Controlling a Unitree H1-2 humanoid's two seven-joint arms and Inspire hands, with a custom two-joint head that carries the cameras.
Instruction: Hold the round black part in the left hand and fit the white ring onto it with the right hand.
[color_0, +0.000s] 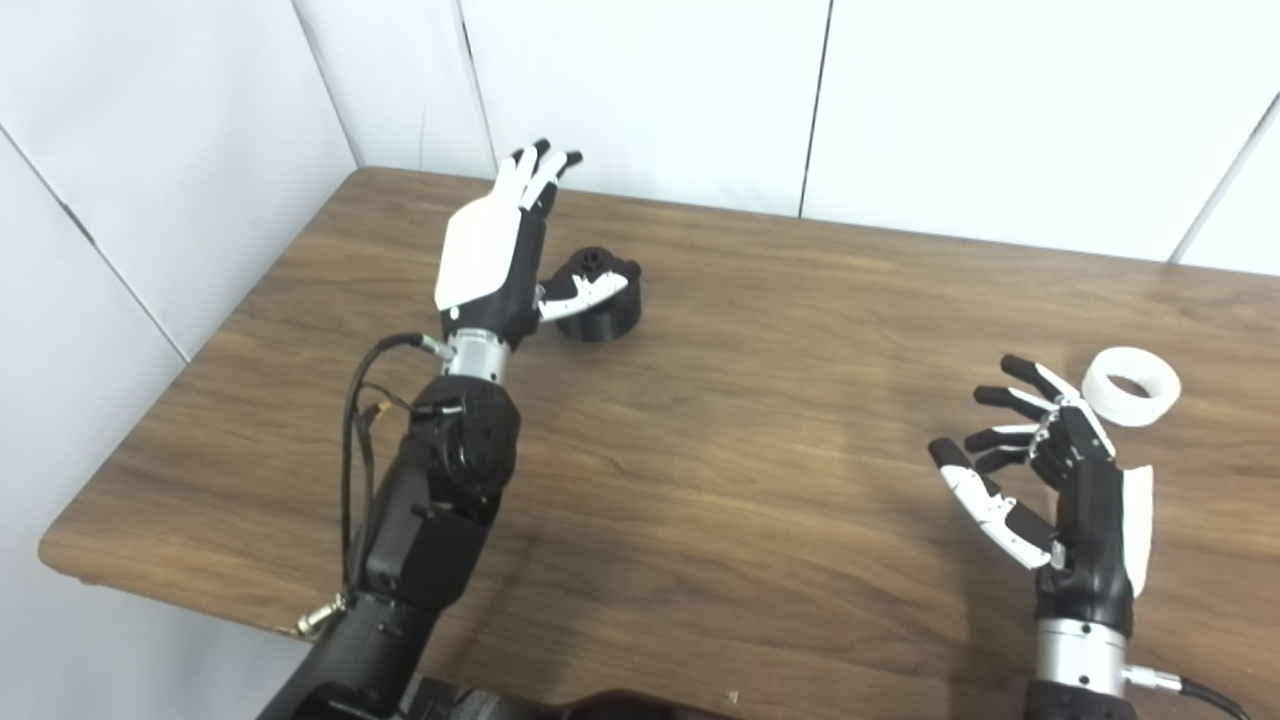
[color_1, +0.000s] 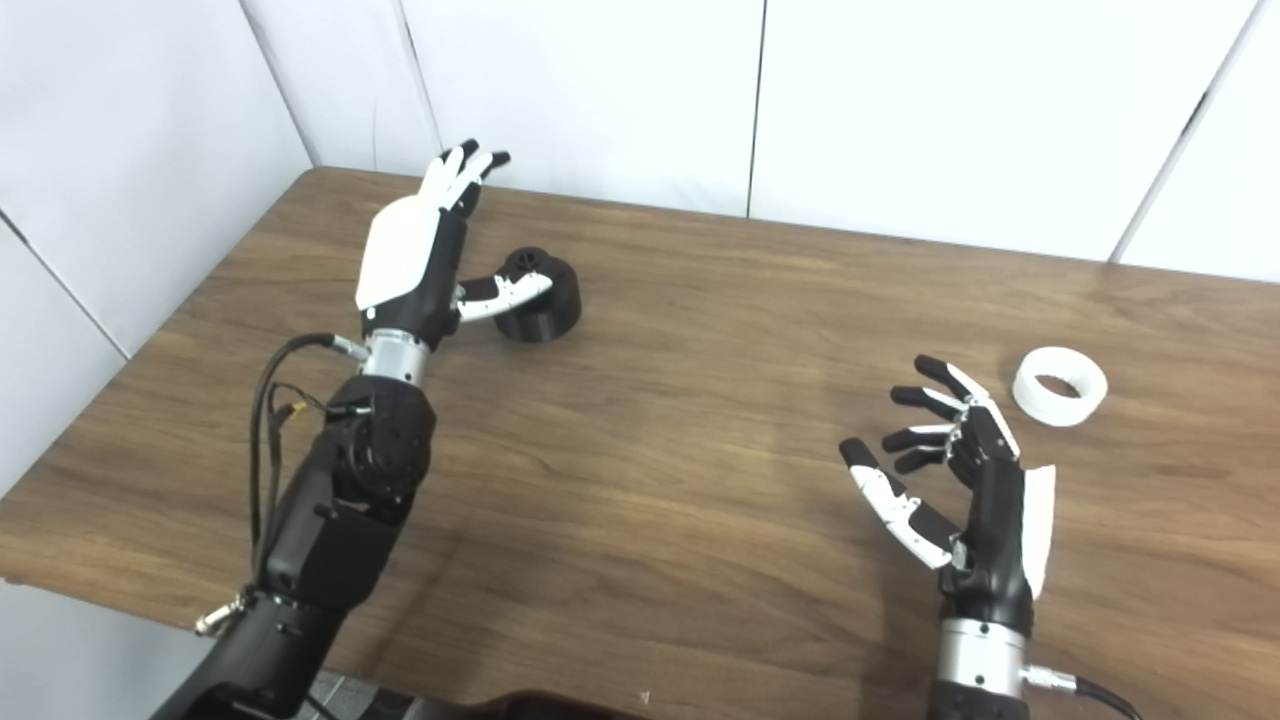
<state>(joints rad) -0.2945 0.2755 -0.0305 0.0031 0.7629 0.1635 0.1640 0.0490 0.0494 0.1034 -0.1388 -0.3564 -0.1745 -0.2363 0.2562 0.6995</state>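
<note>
Round black plastic part (color_0: 600, 296) flanked by left hand (color_0: 490, 255), fingers spread, nothing gripped, positioned for grasp. White plastic ring (color_0: 1131, 386) lies untouched near right hand (color_0: 1050, 480), fingers spread.

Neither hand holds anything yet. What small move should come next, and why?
Probably close the left hand around the black part: it is open beside the part, thumb across it. The white ring lies just beyond the open right hand.

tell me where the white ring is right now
The white ring lies flat on the wooden table at its right side, just beyond the open right hand and untouched by it, far from the round black part near the left hand.
</note>
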